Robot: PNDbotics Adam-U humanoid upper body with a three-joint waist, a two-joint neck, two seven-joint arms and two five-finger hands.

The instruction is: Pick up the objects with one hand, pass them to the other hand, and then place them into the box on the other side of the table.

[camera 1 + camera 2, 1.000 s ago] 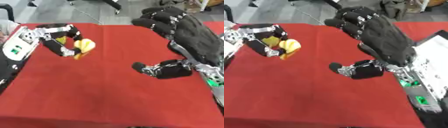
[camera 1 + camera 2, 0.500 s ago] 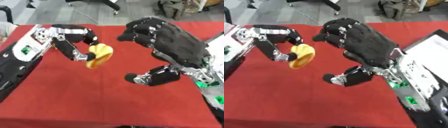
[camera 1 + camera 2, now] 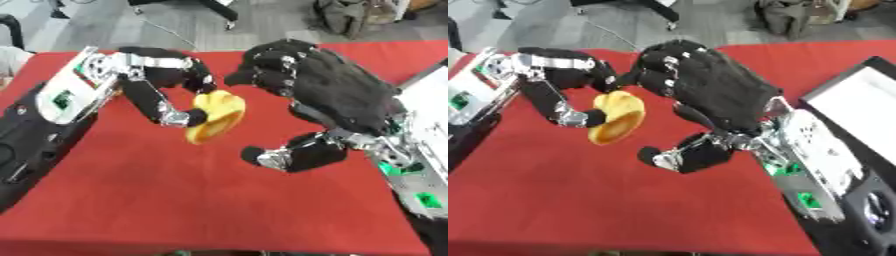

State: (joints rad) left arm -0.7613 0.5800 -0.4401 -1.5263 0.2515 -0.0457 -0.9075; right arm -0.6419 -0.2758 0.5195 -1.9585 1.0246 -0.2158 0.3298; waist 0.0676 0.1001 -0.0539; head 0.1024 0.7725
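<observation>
1. Holding a yellow thing [image 3: 215, 116] in the left hand [image 3: 166, 90], fingers and thumb curling round its near side, up above the red table [image 3: 175, 200].
2. Looking like a banana or a soft toy, rounded and a bit bent; hard telling which.
3. Probably weighing very little, judging by how it is hanging from just a few fingers.
4. Maybe being a bit squashy and smooth, so maybe sliding if pinched only at the tip.
5. Waiting wide open with the right hand [image 3: 328, 95], fingers spreading out above and thumb [image 3: 280, 156] sticking out below, holding nothing.
6. Sitting right between the two hands, the yellow thing, just beside the right fingers and above the right thumb, not touching them yet as far as can be seen.
7. Best grabbing it round the fat middle, on the free side pointing away from the left hand.
8. Showing a white box [image 3: 859, 107] past the right hand, at the far right side, likely the place for dropping it.
</observation>
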